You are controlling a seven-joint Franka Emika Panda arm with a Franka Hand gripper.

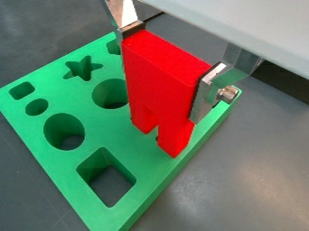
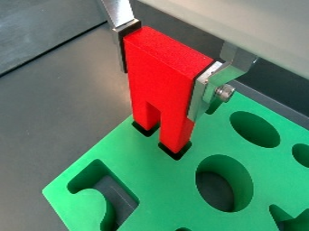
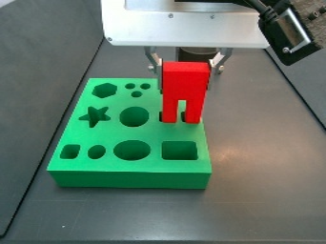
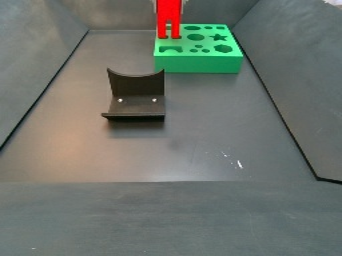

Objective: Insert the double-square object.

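The bright red double-square object [image 1: 160, 83] stands upright with its two prongs down over the green board [image 1: 72, 171]. In a wrist view its prong tips [image 2: 169, 135] sit in the mouths of two square holes near the board's edge. My gripper [image 1: 169, 61] is shut on its solid top, one silver finger [image 2: 209, 86] on each side. It shows in both side views, the red object [image 3: 185, 91] at the board's right side [image 3: 128, 172], and small at the far end [image 4: 168, 18].
The board has other cut-outs: a star [image 1: 79, 69], circles [image 1: 111, 92], an oval [image 1: 64, 132], a square [image 1: 108, 173]. The dark L-shaped fixture [image 4: 134, 97] stands on the grey floor in front of the board [image 4: 201, 55].
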